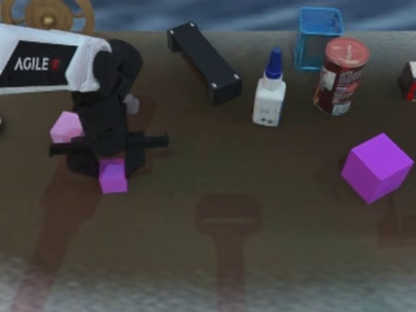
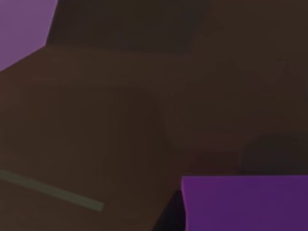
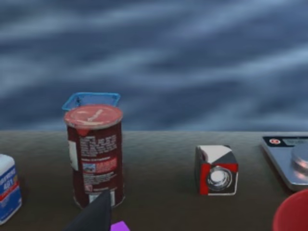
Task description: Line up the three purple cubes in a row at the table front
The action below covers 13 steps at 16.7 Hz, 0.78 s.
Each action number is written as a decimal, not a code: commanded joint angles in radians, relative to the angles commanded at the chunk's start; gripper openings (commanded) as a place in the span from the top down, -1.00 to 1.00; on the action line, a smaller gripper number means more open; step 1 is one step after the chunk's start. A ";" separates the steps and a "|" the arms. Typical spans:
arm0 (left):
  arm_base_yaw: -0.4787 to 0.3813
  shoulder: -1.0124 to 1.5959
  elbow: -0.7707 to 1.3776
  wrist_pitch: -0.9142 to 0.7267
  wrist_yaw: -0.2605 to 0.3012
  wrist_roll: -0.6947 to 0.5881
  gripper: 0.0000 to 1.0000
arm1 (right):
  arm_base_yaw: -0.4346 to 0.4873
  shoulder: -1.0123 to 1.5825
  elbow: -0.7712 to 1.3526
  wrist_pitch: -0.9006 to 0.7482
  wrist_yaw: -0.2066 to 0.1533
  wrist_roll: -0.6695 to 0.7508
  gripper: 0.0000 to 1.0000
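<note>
The table [image 1: 260, 214], a wide dark brown matte surface with a paler greyish front edge, is seen from above against a blurred blue-grey backdrop. The left arm [image 1: 45, 65], white with AgileX lettering, is reached in from the left side, and the left gripper [image 1: 112, 170] is held low over the small vivid purple cube [image 1: 113, 177], which is partly covered by it; whether the jaws are clenched on this cube or released cannot be told, since the fingers are hidden in every view. The right gripper is not seen from above, and its jaws cannot be judged either. The large vivid purple cube [image 1: 377, 167] is set well apart on the right side, turned so that one corner points toward the table front. The pale lilac-pink cube [image 1: 65, 126] is found just behind and left of the left gripper, also turned slightly askew. No cube has a long axis, and the three are not in one row. A black rectangular block [image 1: 203, 61] is laid diagonally at the back, its long axis running from back left toward front right. A blue open container [image 1: 318, 36] is stood at the back, and its contents cannot be made out. Just before it a red can [image 1: 340, 76] is stood upright, with a white glue bottle [image 1: 269, 94] beside it, blue cap pointing up.
</note>
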State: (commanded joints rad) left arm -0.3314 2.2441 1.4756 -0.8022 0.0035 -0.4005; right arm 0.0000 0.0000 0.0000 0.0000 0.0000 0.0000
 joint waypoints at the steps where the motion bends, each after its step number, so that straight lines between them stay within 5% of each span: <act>1: 0.000 0.000 0.000 0.000 0.000 0.000 1.00 | 0.000 0.000 0.000 0.000 0.000 0.000 -1.00; 13: 0.021 -0.135 0.150 -0.255 -0.014 0.006 1.00 | 0.000 0.000 0.000 0.000 0.000 0.000 -1.00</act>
State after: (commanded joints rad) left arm -0.3099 2.1091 1.6254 -1.0571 -0.0102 -0.3941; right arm 0.0000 0.0000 0.0000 0.0000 0.0000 0.0000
